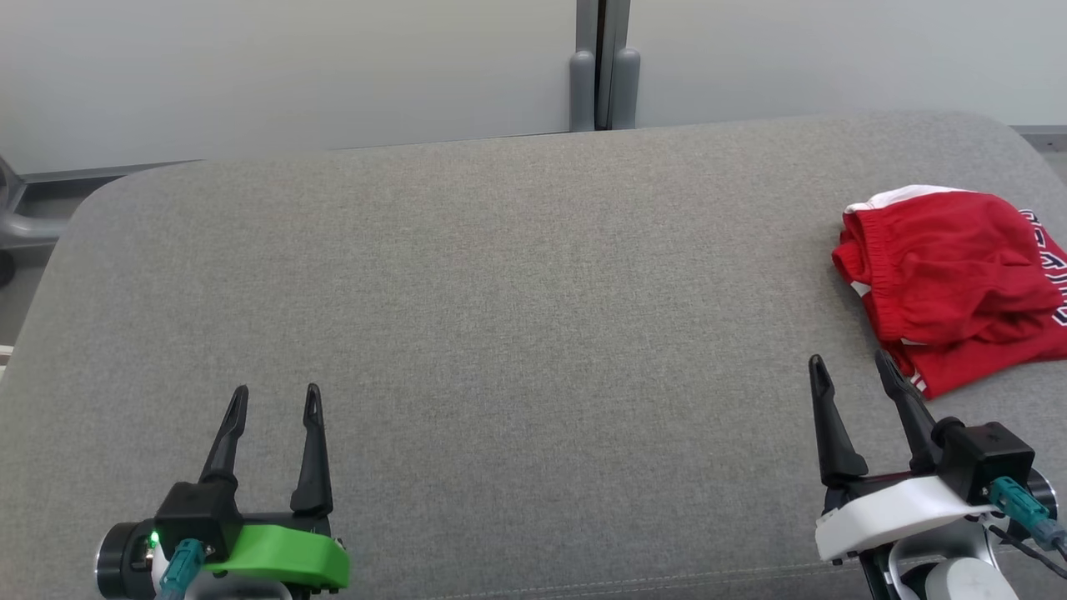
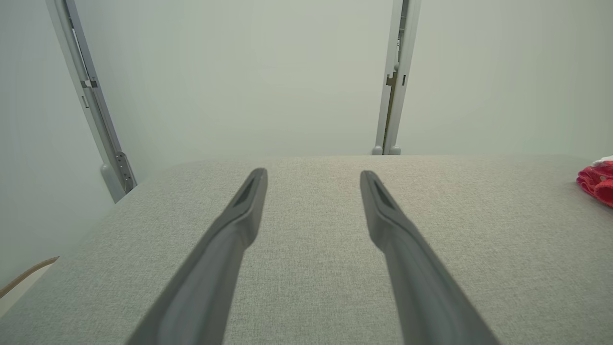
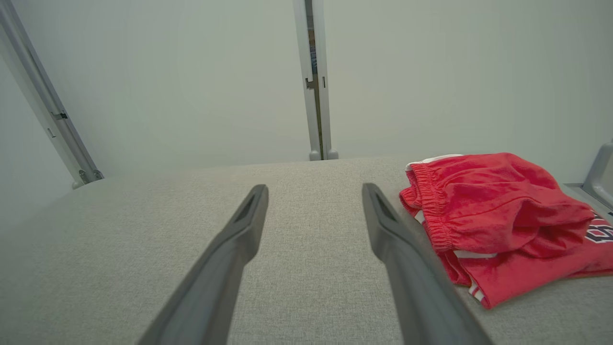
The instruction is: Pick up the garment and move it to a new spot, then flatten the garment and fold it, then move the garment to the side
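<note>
The garment (image 1: 950, 283): red shorts lay in a loose heap just beyond the right fingers (image 1: 829, 417), off to their outer side; whether cloth touched the nearer fingertip could not be told.
The right fingers: spread wide, pinching nothing.
The left fingers (image 1: 313, 450): also spread wide and bare, well apart from the garment.
Handling: judged light, limp and soft, likely to sag and fall open when lifted; not fragile, hardly slippery.
Where to hold: the gathered waistband (image 3: 431, 211), the thickest edge and the one facing the right fingers, looked the surest pinch.
Cloth and shape: matte red cloth rumpled into rounded folds, white trim (image 3: 433, 159) along the top, dark lettering (image 3: 601, 232) on the side away from the fingers.
The bench (image 1: 533, 333): padded, round-cornered, covered in coarse grey weave that may drag on cloth.
</note>
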